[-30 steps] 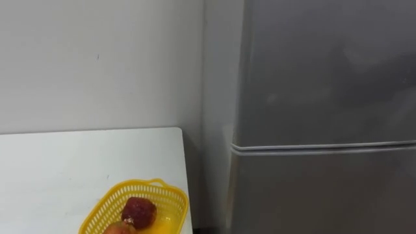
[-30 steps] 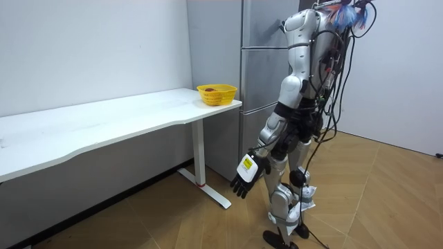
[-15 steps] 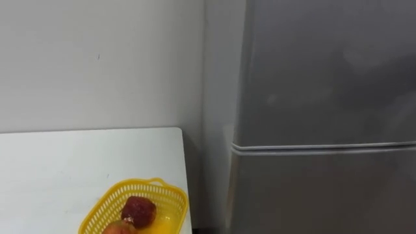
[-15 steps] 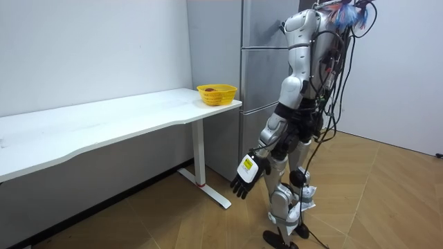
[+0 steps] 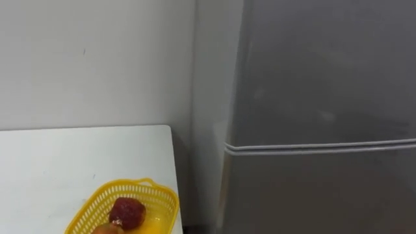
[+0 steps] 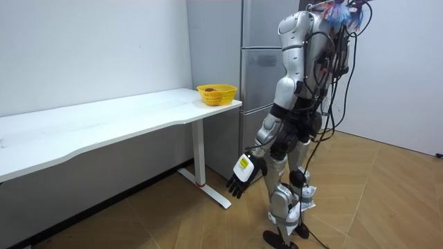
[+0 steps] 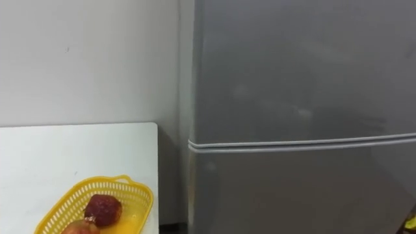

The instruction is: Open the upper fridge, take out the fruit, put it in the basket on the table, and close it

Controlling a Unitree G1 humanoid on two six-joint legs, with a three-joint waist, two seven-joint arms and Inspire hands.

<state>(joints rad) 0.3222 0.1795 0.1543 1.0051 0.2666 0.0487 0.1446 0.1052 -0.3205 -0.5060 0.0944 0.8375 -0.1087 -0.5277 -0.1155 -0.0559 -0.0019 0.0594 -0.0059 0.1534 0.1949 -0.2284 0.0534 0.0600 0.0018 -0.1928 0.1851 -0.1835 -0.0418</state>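
A grey three-door fridge stands right before me, with its doors all closed and pale seams between them. In the room view I stand upright on the wooden floor facing the fridge (image 6: 257, 76). My left hand (image 6: 241, 178) hangs low at my side, away from the fridge, with its fingers relaxed and nothing in it.
A white table (image 5: 58, 162) stands to the left of the fridge against the wall. At its near right corner sits a yellow basket (image 5: 148, 190) holding a dark red fruit (image 5: 127, 212) and an orange-red one (image 5: 108, 229). A narrow gap separates table and fridge.
The eye view has shifted, so fridge and basket sit further left in the picture. In the room view my upper body has moved slightly towards the table, and my left hand has swung a little that way.
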